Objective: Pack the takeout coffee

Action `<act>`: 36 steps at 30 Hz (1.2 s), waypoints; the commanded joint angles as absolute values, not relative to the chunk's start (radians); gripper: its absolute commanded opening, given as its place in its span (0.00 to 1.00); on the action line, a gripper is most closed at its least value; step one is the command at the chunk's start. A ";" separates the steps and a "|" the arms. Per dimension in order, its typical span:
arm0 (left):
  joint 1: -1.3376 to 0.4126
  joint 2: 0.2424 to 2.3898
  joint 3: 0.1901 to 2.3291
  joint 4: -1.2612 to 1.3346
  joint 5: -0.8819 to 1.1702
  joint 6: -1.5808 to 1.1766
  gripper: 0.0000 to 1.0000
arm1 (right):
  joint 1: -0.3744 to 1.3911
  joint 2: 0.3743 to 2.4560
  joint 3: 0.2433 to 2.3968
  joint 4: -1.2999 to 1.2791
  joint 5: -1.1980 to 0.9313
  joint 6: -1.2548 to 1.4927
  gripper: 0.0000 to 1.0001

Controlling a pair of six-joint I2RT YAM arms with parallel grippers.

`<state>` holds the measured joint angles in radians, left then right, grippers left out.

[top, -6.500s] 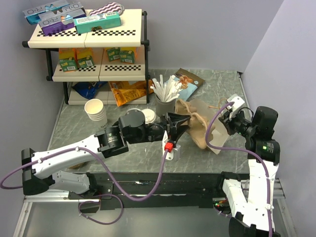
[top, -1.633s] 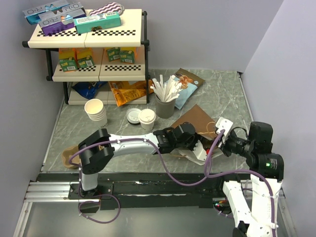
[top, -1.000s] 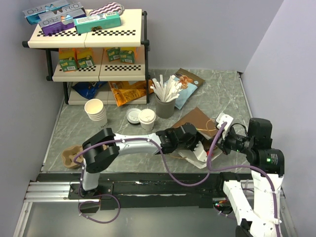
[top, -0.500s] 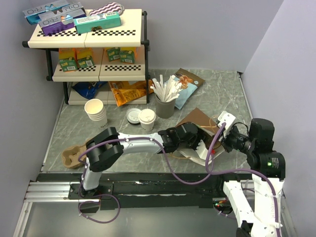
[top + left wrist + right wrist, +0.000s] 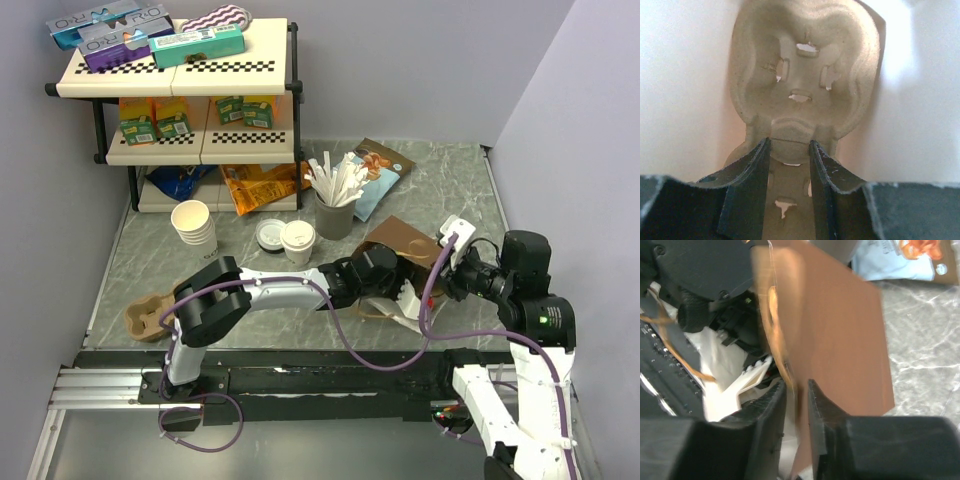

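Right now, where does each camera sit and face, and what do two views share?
Top external: above, behind bases, looking down at table; left arm, right arm show.
Left wrist: on left arm, facing cup carrier; own fingers show.
Right wrist: on right arm, facing brown bag; own fingers show.
Shared: brown bag, top and right wrist.

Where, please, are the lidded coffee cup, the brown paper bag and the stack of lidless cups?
lidded coffee cup (image 5: 297,236): top external view, on its lid.
brown paper bag (image 5: 405,240): top external view, on its brown side.
stack of lidless cups (image 5: 192,222): top external view, on the top cup.
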<state>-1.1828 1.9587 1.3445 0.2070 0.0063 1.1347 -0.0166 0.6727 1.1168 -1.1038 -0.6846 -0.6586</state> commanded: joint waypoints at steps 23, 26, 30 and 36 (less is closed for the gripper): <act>-1.164 2.040 1.368 0.350 -0.031 1.091 0.01 | 0.098 0.738 1.100 -0.983 -0.677 -0.670 0.79; -1.163 2.040 1.364 0.359 -0.034 1.089 0.01 | 0.104 0.749 1.075 -0.937 -0.658 -0.655 0.80; -1.158 2.039 1.358 0.360 -0.032 1.088 0.01 | 0.126 0.768 1.055 -0.919 -0.571 -0.692 0.78; -1.146 2.036 1.333 0.364 -0.025 1.088 0.01 | 0.137 0.769 0.988 -0.858 -0.289 -0.756 0.73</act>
